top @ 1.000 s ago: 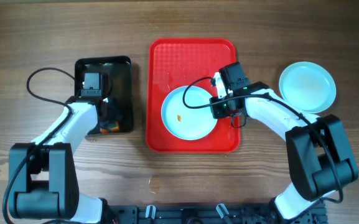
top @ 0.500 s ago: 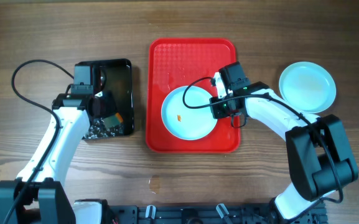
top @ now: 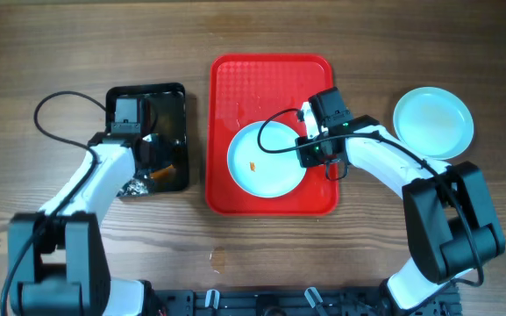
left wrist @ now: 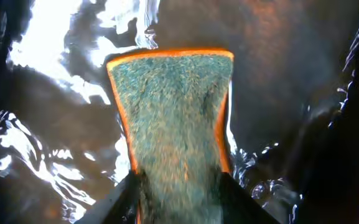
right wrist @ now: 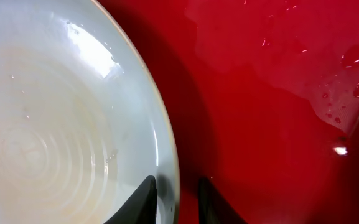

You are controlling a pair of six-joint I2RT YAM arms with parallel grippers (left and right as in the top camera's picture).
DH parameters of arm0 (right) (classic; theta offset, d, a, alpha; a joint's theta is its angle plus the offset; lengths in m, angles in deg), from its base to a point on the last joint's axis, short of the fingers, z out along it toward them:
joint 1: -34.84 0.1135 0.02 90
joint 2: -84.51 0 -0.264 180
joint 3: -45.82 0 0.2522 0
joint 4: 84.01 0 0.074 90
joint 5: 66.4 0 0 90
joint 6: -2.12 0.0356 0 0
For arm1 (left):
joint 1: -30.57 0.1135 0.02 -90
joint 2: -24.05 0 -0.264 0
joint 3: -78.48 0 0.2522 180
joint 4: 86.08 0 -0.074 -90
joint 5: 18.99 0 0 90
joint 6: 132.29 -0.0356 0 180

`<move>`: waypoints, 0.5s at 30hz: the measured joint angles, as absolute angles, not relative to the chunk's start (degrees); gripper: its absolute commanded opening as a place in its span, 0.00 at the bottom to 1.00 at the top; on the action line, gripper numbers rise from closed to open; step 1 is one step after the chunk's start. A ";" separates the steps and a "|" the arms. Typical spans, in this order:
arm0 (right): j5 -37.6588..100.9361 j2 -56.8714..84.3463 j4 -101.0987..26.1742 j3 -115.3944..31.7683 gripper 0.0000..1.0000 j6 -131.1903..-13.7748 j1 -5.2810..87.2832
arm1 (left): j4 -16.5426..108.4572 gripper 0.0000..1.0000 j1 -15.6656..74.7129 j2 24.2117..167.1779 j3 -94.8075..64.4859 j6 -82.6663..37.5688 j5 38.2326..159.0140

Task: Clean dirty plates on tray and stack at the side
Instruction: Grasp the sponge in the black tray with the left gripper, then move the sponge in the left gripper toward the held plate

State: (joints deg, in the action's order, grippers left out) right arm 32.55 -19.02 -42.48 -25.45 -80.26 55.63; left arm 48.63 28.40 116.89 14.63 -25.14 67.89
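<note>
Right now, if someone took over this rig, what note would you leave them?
Left gripper: shut on the sponge, down in the black tray.
Right gripper: part open around the rim of the dirty plate on the red tray.
Done: a clean-looking plate sits on the table at the right; whether others lie under it cannot be told.
To do: wipe the orange speck off the tray plate, then stack it on the right one.
</note>
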 measured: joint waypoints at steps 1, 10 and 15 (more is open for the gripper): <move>32.55 -19.02 -42.48 -25.45 0.24 -80.26 55.63 | 48.79 0.04 28.40 117.41 14.63 -25.12 67.89; 32.55 -19.02 -42.48 -25.45 0.24 -80.24 55.63 | 43.10 0.04 28.40 117.85 12.84 -25.44 67.89; 32.55 -19.02 -42.48 -25.45 0.24 -80.26 55.63 | 36.88 0.04 28.38 112.56 9.01 -25.47 67.89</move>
